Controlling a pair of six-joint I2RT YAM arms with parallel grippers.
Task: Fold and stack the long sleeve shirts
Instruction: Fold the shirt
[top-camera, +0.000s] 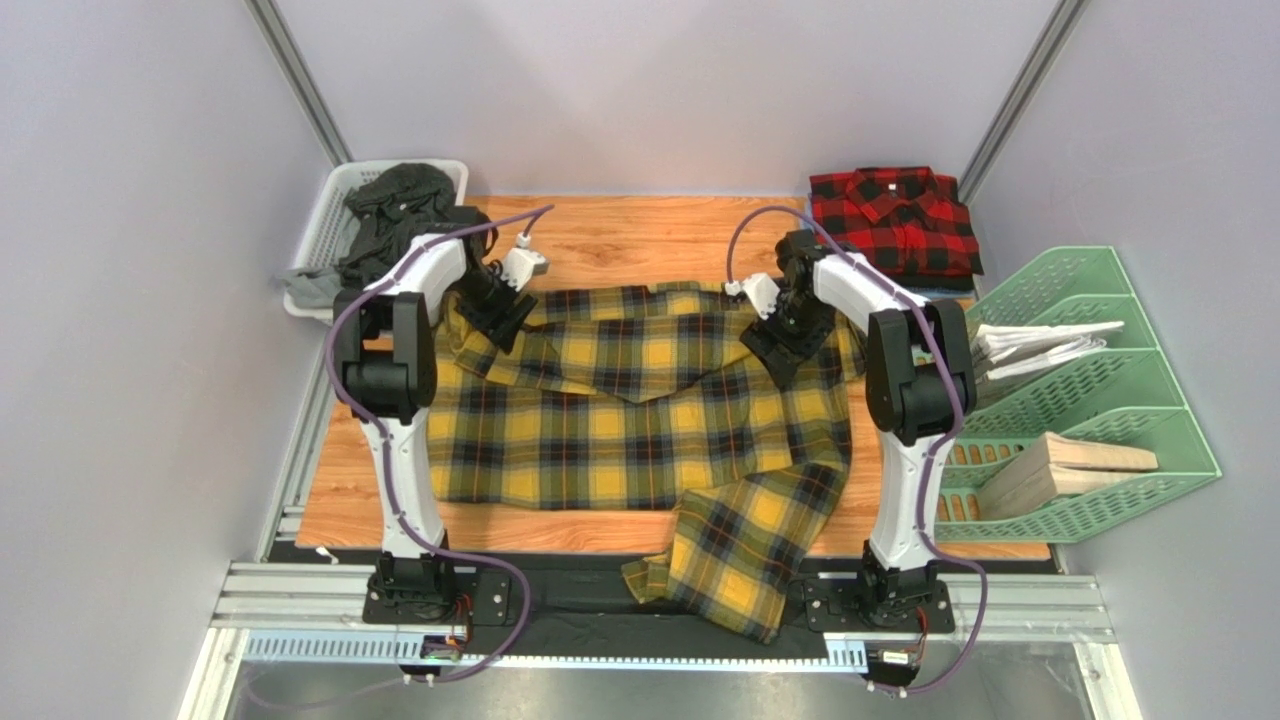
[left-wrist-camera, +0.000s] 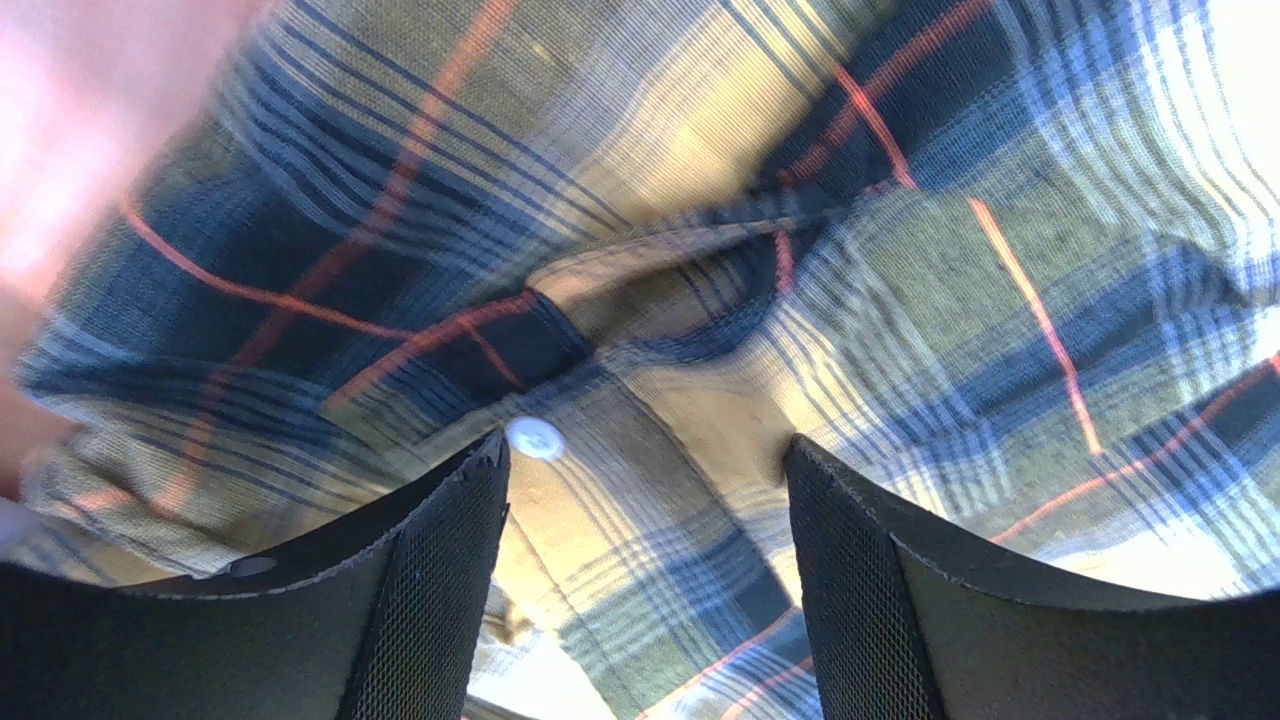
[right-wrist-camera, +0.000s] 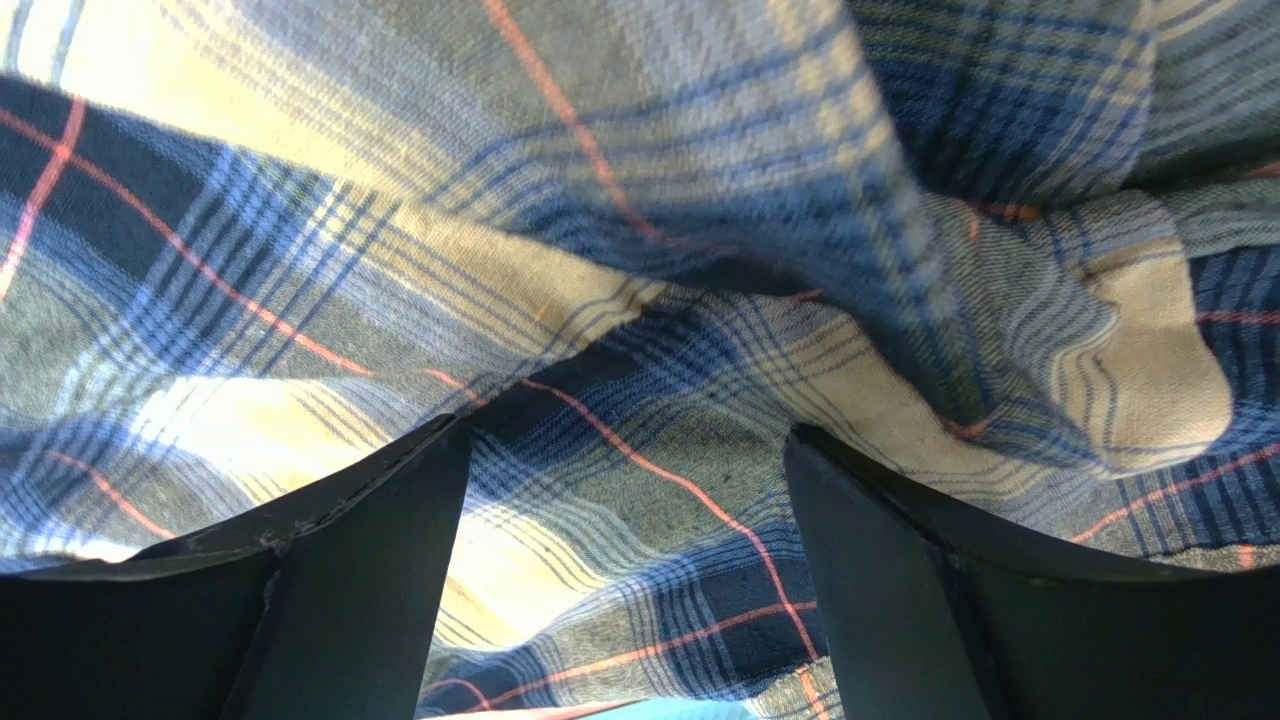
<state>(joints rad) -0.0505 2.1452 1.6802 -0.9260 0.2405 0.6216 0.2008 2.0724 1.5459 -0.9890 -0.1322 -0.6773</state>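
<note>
Left gripper (left-wrist-camera: 646, 458) and right gripper (right-wrist-camera: 627, 438) both hover with fingers parted low over the spread yellow shirt (top-camera: 631, 420), grasping nothing. The red shirt (top-camera: 894, 218) lies folded far right.

The spread shirt (top-camera: 631, 420) lies across the middle of the table (top-camera: 631, 233), one sleeve (top-camera: 736, 558) hanging over the near edge. The folded shirt (top-camera: 897, 221) sits at the far right corner. A basket (top-camera: 319, 240), far left, holds what may be clothing (top-camera: 394, 203). A rack (top-camera: 1097, 285) stands right of the table, blocks (top-camera: 1074, 462) in its near bay.
</note>
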